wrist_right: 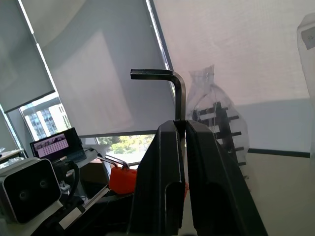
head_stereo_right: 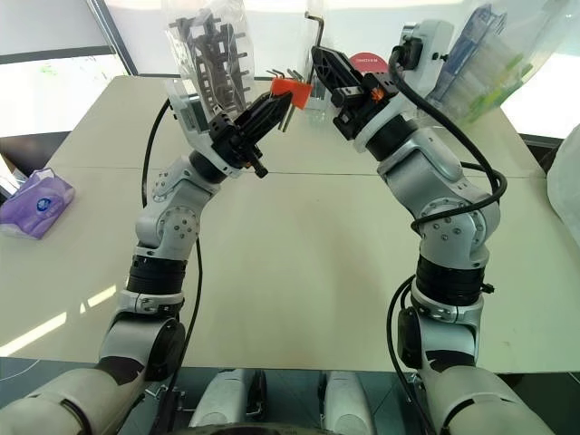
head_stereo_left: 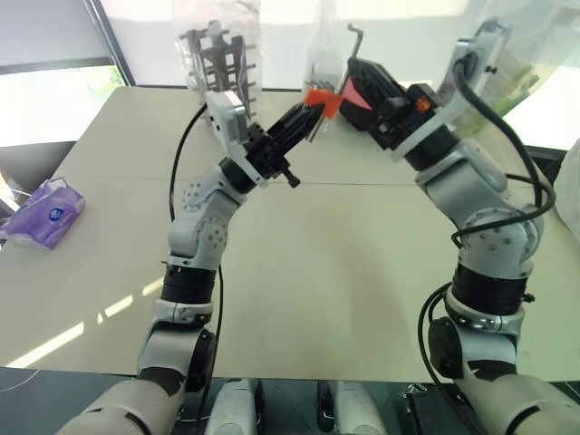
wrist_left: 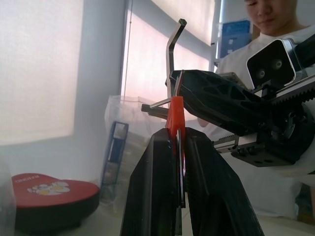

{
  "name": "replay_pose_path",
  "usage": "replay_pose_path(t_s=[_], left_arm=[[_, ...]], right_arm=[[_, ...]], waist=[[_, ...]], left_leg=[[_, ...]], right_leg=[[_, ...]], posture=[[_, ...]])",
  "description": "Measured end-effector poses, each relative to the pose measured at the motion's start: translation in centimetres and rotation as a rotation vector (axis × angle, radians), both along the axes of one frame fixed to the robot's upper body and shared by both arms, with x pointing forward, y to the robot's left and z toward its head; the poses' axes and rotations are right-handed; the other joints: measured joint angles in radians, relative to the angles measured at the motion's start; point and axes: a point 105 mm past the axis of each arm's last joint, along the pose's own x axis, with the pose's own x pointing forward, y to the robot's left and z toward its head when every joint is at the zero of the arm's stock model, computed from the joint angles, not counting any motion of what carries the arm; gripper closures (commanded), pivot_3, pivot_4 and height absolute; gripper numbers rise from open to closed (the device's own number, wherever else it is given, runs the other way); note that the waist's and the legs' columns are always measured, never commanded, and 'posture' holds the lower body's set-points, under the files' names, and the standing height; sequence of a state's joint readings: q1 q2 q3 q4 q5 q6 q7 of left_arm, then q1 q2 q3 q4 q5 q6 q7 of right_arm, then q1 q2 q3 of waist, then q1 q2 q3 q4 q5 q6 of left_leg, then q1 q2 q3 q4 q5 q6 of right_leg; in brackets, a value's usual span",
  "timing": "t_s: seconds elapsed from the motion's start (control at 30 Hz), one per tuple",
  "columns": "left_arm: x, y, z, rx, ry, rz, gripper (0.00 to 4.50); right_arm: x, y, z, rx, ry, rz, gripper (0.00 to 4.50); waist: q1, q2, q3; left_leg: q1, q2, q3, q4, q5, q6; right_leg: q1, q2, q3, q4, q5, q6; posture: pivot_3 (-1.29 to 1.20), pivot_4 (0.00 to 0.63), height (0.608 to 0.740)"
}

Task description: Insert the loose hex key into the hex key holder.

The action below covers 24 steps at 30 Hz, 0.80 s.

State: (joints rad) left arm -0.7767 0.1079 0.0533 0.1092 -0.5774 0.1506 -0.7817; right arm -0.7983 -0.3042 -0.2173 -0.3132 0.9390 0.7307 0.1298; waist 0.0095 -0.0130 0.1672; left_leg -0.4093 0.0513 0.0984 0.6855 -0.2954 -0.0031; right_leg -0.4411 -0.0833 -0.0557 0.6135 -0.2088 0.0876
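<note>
My left gripper (head_stereo_left: 311, 115) is raised above the table and is shut on the hex key holder (head_stereo_left: 322, 98), an orange-red block with thin grey keys sticking out. In the left wrist view the holder (wrist_left: 175, 115) stands up between the black fingers (wrist_left: 152, 187). My right gripper (head_stereo_right: 323, 62) hangs close beside it, shut on the loose hex key (head_stereo_right: 314, 27), whose bent end points up. The right wrist view shows the key (wrist_right: 178, 91) rising from the closed fingers, with the holder (wrist_right: 123, 179) lower down. I cannot tell whether key and holder touch.
On the beige table (head_stereo_left: 317, 263) a purple tissue pack (head_stereo_left: 45, 213) lies at the left edge. A clear bag with a dark rack (head_stereo_left: 222, 50) and a red heart-shaped box (head_stereo_right: 367, 62) stand at the back. More bags (head_stereo_right: 489, 63) sit back right. A person (wrist_left: 266, 19) stands behind.
</note>
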Motion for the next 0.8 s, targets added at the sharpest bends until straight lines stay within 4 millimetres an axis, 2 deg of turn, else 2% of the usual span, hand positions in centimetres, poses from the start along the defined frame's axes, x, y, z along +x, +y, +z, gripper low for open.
replay_pose_path(t_s=[0.03,0.1,0.3,0.43,0.67,0.8], left_arm=[[0.0,0.0,0.0,-0.001,-0.002,-0.001,4.50],[0.0,0.0,0.0,-0.001,-0.002,-0.001,4.50],[0.0,0.0,0.1,-0.002,-0.005,-0.001,4.50],[0.0,0.1,0.2,-0.006,-0.005,0.004,4.50],[0.2,0.0,0.2,-0.021,0.015,0.013,4.50],[0.6,-1.1,-1.6,-0.018,0.134,-0.023,4.50]], right_arm=[[0.0,0.0,-0.1,-0.001,0.003,-0.003,3.47],[0.1,-0.2,-0.4,-0.001,0.013,-0.010,2.51],[0.2,-0.6,-0.6,-0.017,0.018,-0.027,2.51],[0.2,-2.4,-1.6,-0.041,0.047,-0.055,2.51],[-1.1,-6.4,-2.9,-0.109,0.062,-0.118,2.51],[-1.2,-7.2,-3.4,-0.108,0.080,-0.153,2.51]], waist=[[0.000,0.000,0.000],[0.000,0.000,0.000],[0.001,0.000,0.000],[0.002,0.000,0.000],[0.001,0.000,0.000],[0.000,0.000,0.000]], left_leg=[[0.000,0.000,0.000,0.000,0.000,0.000],[0.000,0.000,0.000,0.000,0.000,0.000],[0.000,0.000,0.000,0.000,0.000,0.000],[0.000,0.000,0.000,0.000,0.000,0.000],[0.000,0.000,0.000,0.000,0.000,0.001],[0.000,0.000,0.000,0.000,0.000,0.001]], right_leg=[[0.000,0.000,0.000,0.000,0.000,0.000],[0.000,0.000,0.000,0.000,0.000,0.000],[0.000,0.000,0.000,0.000,0.000,0.000],[0.000,0.000,0.000,-0.001,0.000,0.000],[0.000,0.000,0.000,-0.001,0.000,0.000],[0.000,0.000,0.000,-0.001,0.000,0.000]], posture=[[0.00,0.150,0.740],[0.00,0.150,0.740],[0.00,0.150,0.740],[0.00,0.150,0.740],[0.00,0.150,0.740],[0.00,0.150,0.740]])
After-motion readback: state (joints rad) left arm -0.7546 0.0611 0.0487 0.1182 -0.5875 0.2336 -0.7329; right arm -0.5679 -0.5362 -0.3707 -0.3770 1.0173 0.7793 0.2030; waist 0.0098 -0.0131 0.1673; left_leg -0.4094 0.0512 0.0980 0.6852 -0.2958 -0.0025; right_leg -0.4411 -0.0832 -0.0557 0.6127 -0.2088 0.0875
